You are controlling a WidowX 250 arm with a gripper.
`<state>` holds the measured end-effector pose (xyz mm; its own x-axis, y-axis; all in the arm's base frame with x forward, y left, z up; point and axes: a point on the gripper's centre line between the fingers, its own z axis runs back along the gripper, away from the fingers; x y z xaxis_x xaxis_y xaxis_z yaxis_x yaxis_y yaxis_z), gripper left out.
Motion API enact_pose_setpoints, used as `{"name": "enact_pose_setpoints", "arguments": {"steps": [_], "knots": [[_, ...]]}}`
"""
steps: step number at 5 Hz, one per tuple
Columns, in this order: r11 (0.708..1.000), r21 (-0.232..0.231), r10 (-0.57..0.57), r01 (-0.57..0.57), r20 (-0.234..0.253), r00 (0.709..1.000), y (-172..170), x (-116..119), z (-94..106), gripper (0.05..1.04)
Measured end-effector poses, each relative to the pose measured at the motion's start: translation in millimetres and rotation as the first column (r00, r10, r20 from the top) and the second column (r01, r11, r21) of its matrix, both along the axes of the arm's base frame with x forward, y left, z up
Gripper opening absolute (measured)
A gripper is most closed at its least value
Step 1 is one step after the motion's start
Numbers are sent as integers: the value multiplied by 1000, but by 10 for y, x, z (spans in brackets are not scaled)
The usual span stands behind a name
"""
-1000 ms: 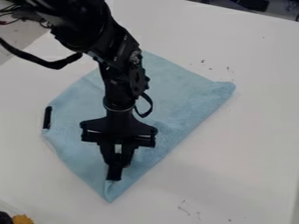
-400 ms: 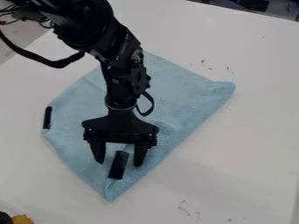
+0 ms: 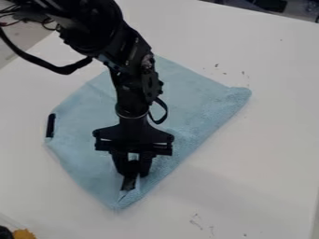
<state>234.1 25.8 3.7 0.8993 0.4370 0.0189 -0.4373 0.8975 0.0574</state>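
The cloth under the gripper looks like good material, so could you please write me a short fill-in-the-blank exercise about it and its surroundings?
The cloth is light ____ in colour.
The table beneath it is ____ in colour.
The gripper is closed on a strip that is ____ in colour.
As pictured, a second strip lies by the cloth's ____ corner.

Missing words: blue; white; black; left.
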Motion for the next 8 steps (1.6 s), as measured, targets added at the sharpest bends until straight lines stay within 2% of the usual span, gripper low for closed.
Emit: {"name": "enact_pose_setpoints", "arguments": {"steps": [1,2,3,4,5,6,7,8], "knots": [[1000,-10,-8,8,-2,1000,-15,6,-7,191],[1000,8,-4,4,-32,999,44,-32,19,100],[996,89,-8,9,-5,1000,97,-14,337,85],[982,186,-16,8,37,999,12,-40,627,85],[971,240,-35,2,132,991,-251,-49,780,85],[974,225,-66,21,196,978,-592,-136,634,85],[971,214,-152,105,216,964,-874,-199,395,85],[960,220,-221,171,226,949,-1045,-188,285,120]]}}
